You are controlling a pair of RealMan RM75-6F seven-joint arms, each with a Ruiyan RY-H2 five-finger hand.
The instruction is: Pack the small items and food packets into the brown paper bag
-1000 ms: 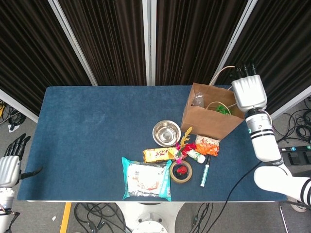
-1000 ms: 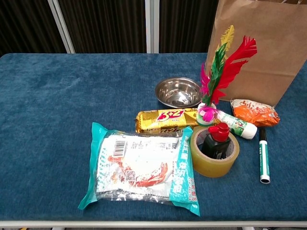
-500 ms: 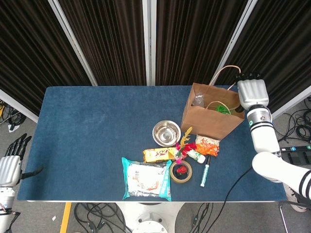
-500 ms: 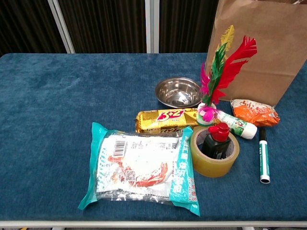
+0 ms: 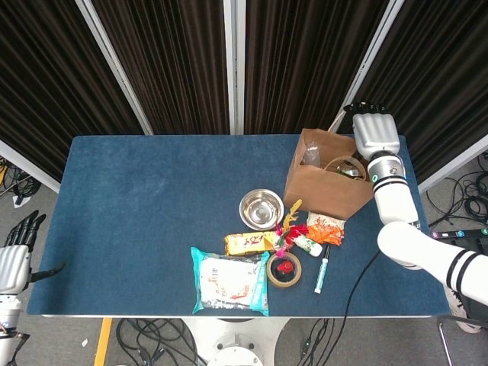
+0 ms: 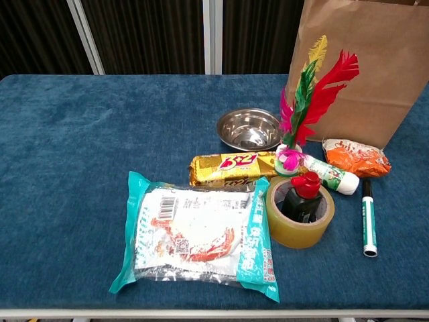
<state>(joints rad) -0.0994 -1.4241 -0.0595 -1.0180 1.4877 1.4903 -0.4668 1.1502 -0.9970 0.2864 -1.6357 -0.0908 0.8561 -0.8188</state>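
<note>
The brown paper bag (image 5: 328,192) (image 6: 362,74) stands open at the table's right back. My right hand (image 5: 375,133) hovers over its back right corner, fingers stretched away from me and holding nothing. In front of the bag lie an orange packet (image 5: 325,228) (image 6: 355,157), a white-green tube (image 6: 332,174), a marker (image 5: 322,268) (image 6: 369,225), a feather shuttlecock (image 6: 305,100), a yellow snack packet (image 5: 248,243) (image 6: 228,168), a tape roll (image 5: 284,270) (image 6: 299,213) with a red-capped bottle inside, and a large teal-edged food packet (image 5: 229,281) (image 6: 198,235). My left hand (image 5: 14,263) hangs off the table's left front, fingers straight.
A steel bowl (image 5: 261,208) (image 6: 249,129) sits left of the bag. Something dark and a bag handle (image 5: 343,162) show inside the bag's mouth. The blue tabletop (image 5: 152,206) stretches bare to the left. Dark curtains stand behind the table.
My right hand has swung from over the bag's right side to its back right corner, moving left. The left hand and the items on the table have not moved.
</note>
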